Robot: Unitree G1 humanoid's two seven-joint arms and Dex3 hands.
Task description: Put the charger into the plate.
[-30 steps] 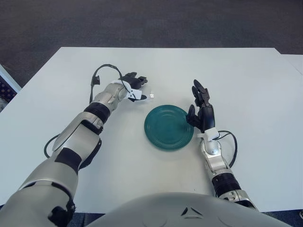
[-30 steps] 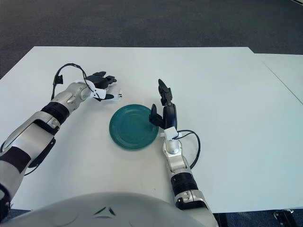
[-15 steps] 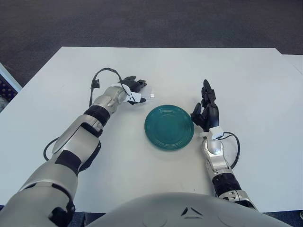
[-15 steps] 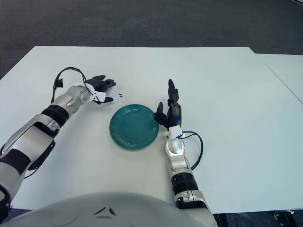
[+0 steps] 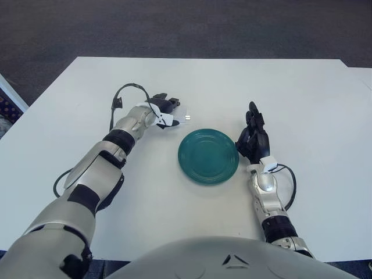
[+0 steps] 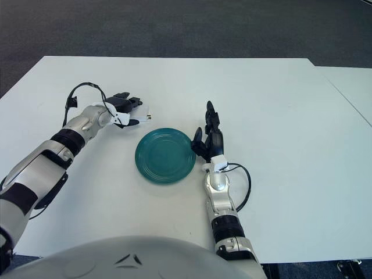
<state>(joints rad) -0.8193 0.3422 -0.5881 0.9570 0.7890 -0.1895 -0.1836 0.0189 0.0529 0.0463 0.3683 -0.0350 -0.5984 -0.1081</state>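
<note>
Two hands and two task items on one white, matte, rectangular table [image 5: 325,104]. Nearest the front edge: the robot's grey rounded torso shell [image 5: 232,258], smooth plastic, and the right forearm of silver metal segments with a looped black cable [image 5: 289,185] arching from the wrist beside it. Right hand [image 5: 253,137]: black, three-fingered, upright just beside the right rim of the plate; fingers loosely extended and close together, holding nothing. Plate [image 5: 208,156]: round, dark teal, glossy, with concentric ridges, lying flat toward the middle of the table, nothing on it. Left arm: grey and black banded shell reaching from the front left corner toward the centre, a thin black cable [image 5: 123,93] arching over the wrist. Left hand [image 5: 162,109]: black fingers with white pads, low over the table beyond the plate's left side, fingers open beside the charger. Charger [image 5: 181,117]: small, white, boxy, its metal prongs pointing toward the right edge, close to the plate's far left rim but apart from it. Beyond the far edge: dark grey carpet [image 5: 186,26], finely textured.
</note>
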